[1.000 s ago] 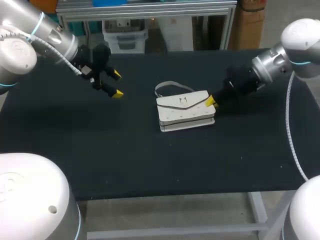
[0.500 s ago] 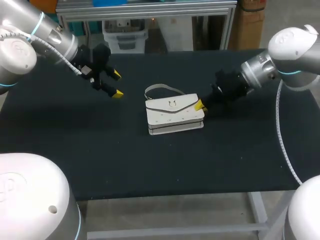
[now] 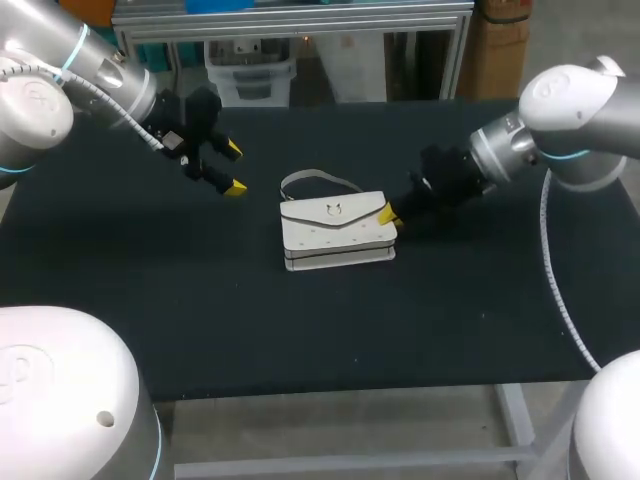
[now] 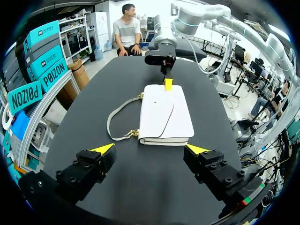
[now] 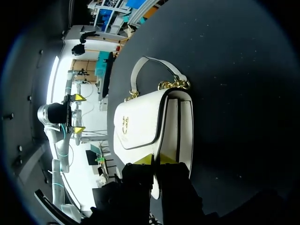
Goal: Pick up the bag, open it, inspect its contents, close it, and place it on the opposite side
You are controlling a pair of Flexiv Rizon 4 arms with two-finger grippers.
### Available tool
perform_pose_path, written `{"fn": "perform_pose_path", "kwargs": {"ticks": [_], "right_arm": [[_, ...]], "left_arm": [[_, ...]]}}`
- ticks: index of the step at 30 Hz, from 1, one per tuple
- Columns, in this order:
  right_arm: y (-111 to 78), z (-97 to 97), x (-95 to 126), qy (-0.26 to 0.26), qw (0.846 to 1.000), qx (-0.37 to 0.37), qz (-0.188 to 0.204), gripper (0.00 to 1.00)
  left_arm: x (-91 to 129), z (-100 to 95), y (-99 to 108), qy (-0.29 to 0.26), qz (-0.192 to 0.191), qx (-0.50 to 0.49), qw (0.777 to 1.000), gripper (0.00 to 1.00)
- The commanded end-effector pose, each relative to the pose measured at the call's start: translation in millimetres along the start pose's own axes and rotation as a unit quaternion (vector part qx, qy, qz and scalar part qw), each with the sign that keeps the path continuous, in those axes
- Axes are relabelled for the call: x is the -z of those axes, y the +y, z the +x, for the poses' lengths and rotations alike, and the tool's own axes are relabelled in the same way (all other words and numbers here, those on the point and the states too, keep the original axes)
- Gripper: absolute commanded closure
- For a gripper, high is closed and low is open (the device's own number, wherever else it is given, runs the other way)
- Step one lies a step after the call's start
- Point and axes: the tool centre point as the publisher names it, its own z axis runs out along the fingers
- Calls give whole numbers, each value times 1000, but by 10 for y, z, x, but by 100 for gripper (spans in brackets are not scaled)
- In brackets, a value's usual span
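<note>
A white handbag with a front flap, a gold clasp and a short strap lies flat near the middle of the black table. My right gripper is shut, and its yellow tips pinch the edge of the bag's front at its right end. The right wrist view shows the tips closed on that edge of the bag, with the front panel between them. My left gripper hangs open above the table, left of the bag and behind it, touching nothing. From the left wrist, the bag lies ahead of the open fingers.
The table's front edge runs across the head view's lower part. Bare black surface surrounds the bag on all sides.
My right gripper has moved left across the table with the bag's edge between its tips, and the bag has slid left with it. The left arm has stayed still.
</note>
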Motion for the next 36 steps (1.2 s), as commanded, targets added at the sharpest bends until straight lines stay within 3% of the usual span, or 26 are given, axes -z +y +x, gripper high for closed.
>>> {"fn": "perform_pose_path", "kwargs": {"ticks": [1,11,13,14,15,16,17,27,36], "right_arm": [[-20,2,-8,1,1000,0,-4,100],[-71,12,-13,1,1000,-12,-5,100],[-84,7,39,-1,1000,-15,-9,65],[-89,4,71,-2,1000,-17,-11,53],[-96,4,105,-6,1000,-18,-13,24],[-104,6,142,-10,1000,-17,-16,3],[-111,7,176,-14,1000,-17,-18,0],[-131,104,518,-59,998,12,-36,0],[-136,178,666,-125,988,70,-57,0]], "left_arm": [[-11,0,5,-1,1,0,1000,0],[-11,0,5,-1,1,0,1000,0],[-11,0,5,-1,1,0,1000,0],[-11,0,5,-1,1,0,1000,0],[-11,0,5,-1,1,0,1000,0],[-11,0,5,-1,1,0,1000,0],[-11,0,5,-1,1,0,1000,0],[-11,0,5,-1,1,0,1000,0],[-11,0,5,-1,1,0,1000,0]]}}
